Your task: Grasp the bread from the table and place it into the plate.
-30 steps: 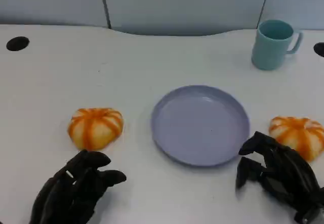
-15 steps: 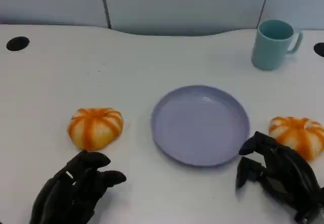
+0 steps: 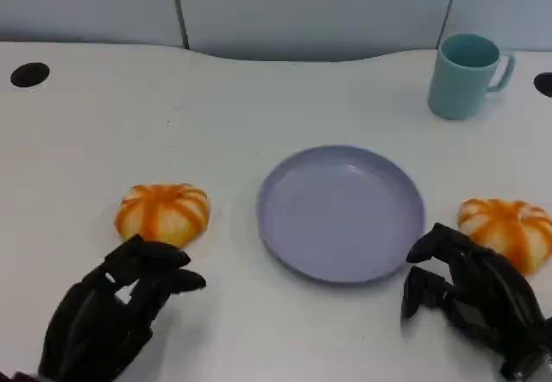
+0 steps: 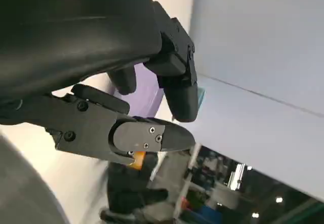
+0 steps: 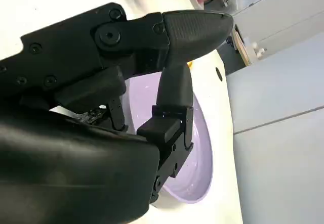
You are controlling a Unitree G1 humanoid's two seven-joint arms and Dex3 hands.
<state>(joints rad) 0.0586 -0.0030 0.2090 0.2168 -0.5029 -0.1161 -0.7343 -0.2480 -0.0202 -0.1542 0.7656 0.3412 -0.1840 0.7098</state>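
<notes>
bare table [image 3: 129, 123] around plate [image 3: 341, 212], mug [image 3: 466, 76] far back

left hand [image 3: 116, 309]: has moved up the table toward the left bread roll [image 3: 163, 216]; its fingertips [image 3: 164, 257] now lie just beside the roll's near edge, which a second ago they already all but touched in view
left fingers: spread a little wider than before, with a gap of table visible between them; nothing is held
left forearm: drawn slightly leftward in the head view
</notes>
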